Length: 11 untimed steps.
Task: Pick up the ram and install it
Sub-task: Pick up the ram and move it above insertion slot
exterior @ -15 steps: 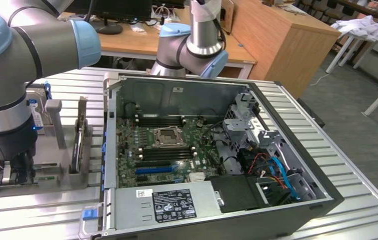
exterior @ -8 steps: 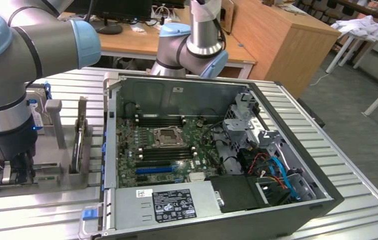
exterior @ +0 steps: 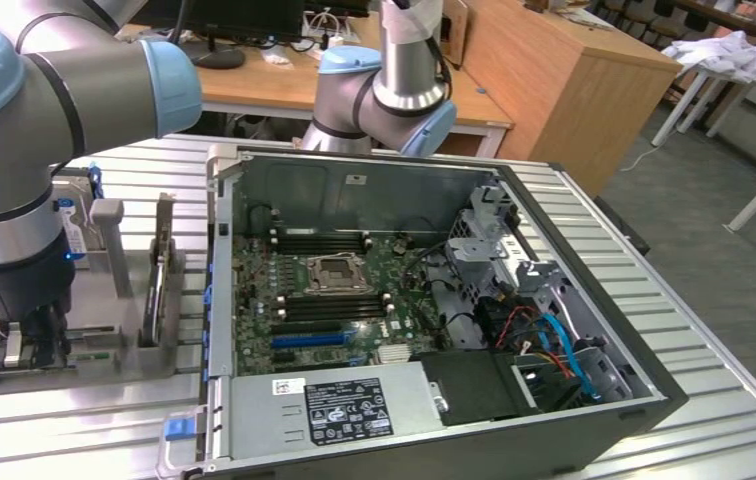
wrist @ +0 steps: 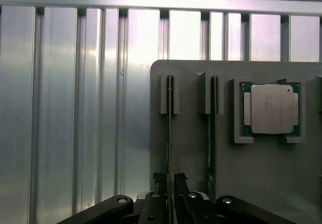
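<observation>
Though nothing is installed yet, the narrowly parted claw (wrist: 170, 182) straddles the ram (wrist: 169, 108) in its holder (wrist: 191, 148), nine o'clock of the computer case (exterior: 578, 430).

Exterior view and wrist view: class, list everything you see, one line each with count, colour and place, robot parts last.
table: one, silver ribbed, under everything.
computer case: one, dark grey, open, mid-table.
motherboard: one, green, inside the case.
power supply: one, silver, black label, case's near edge.
cables: several, blue, red, black, inside the case.
tray: one, grey, exterior view's left of the case.
ram: one, dark green, on edge in a tray slot, at the gripper.
second stick: one, dark green, neighbouring slot.
processor chip: one, silver, tray pocket beside the sticks.
desk: one, wooden brown, behind the table.
arm: one, grey with light-blue joints, exterior view's left.
gripper: one, black, over the ram.
</observation>
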Motion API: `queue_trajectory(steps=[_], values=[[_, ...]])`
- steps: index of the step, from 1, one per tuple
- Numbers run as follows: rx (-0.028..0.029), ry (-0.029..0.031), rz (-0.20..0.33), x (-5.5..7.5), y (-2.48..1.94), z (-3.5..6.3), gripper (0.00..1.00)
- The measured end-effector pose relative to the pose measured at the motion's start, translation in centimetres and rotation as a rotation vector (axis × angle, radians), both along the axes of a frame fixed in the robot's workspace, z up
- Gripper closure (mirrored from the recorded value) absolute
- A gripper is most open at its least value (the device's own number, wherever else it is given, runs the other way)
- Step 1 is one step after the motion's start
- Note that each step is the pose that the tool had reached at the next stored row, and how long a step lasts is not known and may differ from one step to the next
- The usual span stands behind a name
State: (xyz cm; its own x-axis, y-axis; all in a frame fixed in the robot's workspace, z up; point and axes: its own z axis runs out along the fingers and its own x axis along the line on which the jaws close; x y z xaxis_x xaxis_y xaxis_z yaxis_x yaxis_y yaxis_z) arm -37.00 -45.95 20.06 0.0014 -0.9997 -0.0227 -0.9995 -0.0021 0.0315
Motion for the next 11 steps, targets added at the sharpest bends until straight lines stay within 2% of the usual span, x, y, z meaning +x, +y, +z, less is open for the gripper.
queue_trajectory(steps=[3, 4, 5, 11], values=[[0.0, -0.0001, 0.0, 0.0, 0.0, 0.0, 0.81], [0.0, 0.0, 0.0, 0.0, 0.0, 0.0, 0.87], [0.0, -0.0001, 0.0, 0.0, 0.0, 0.0, 0.88], [0.0, 0.0, 0.0, 0.0, 0.0, 0.0, 0.88]])
